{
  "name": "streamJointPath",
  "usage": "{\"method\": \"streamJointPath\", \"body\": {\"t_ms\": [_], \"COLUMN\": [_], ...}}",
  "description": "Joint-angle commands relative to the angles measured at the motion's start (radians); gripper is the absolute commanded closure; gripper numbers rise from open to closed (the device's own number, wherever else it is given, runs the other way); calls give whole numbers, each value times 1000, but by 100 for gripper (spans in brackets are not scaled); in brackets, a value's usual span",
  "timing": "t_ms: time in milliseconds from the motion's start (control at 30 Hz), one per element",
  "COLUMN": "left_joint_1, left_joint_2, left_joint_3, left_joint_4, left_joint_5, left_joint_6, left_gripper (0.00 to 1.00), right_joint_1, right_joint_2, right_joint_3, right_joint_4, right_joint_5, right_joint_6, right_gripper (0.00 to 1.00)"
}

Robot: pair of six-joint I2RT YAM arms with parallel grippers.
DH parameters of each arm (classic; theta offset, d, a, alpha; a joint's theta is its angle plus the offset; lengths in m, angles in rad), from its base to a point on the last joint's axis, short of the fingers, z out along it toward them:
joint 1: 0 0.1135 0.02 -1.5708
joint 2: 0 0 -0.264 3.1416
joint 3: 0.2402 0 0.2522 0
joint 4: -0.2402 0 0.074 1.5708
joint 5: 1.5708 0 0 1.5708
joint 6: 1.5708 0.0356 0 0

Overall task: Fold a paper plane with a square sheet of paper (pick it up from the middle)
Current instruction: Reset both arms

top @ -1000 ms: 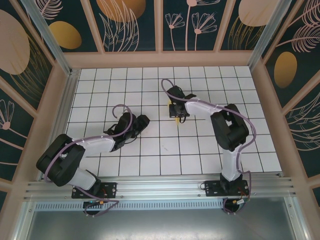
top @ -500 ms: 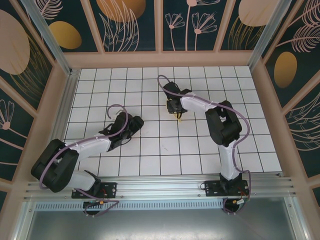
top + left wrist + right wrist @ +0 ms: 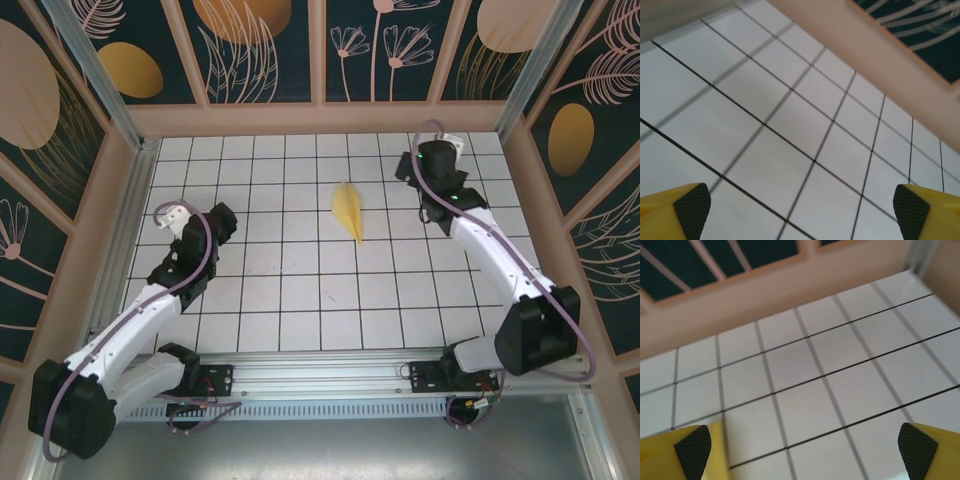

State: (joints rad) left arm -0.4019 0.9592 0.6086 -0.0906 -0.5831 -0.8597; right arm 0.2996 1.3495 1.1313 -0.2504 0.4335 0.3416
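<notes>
jaws wide on both arms, nothing held. left end effector [image 3: 800, 212] hangs over the left side of the counter [image 3: 300, 320], pads [image 3: 692, 210] spread far apart, bare tiles under it. paper plane [image 3: 349, 210] lies flat around mid-counter, lengthwise near-to-far, well apart from both arms. right end effector [image 3: 802, 452] sits at the far right corner, equally wide over bare tiles. my read: fold is finished, plane set down, arms moving clear so nothing snags it.
</notes>
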Motion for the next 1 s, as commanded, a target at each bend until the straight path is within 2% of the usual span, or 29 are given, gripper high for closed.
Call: {"method": "streamJointPath", "body": {"t_ms": [0, 100, 200, 367, 500, 733, 833, 967], "left_joint_1": [52, 90, 124, 176, 201, 227, 246, 308], "left_joint_2": [-88, -123, -91, 20, 63, 247, 373, 458], "left_joint_3": [-63, -140, -215, -321, -387, -505, -493, -449], "left_joint_4": [-26, 100, 265, 554, 772, 1305, 1439, 1456], "left_joint_5": [-232, -262, -258, -161, -43, 142, 195, 286], "left_joint_6": [159, 300, 418, 586, 677, 822, 847, 832], "left_gripper": [2, 2, 1, 1, 2, 2, 1, 2], "right_joint_1": [-70, -102, -161, -217, -224, -234, -262, -299], "right_joint_2": [-68, -109, -106, -93, -59, 57, 105, 146], "right_joint_3": [-174, -337, -449, -636, -726, -830, -848, -867], "right_joint_4": [216, 416, 513, 739, 915, 1250, 1348, 1410], "right_joint_5": [87, 139, 141, 122, 62, -97, -200, -310], "right_joint_6": [-48, -116, -93, -166, -230, -324, -323, -313], "right_gripper": [1, 1, 1, 1, 1, 1, 1, 1]}}
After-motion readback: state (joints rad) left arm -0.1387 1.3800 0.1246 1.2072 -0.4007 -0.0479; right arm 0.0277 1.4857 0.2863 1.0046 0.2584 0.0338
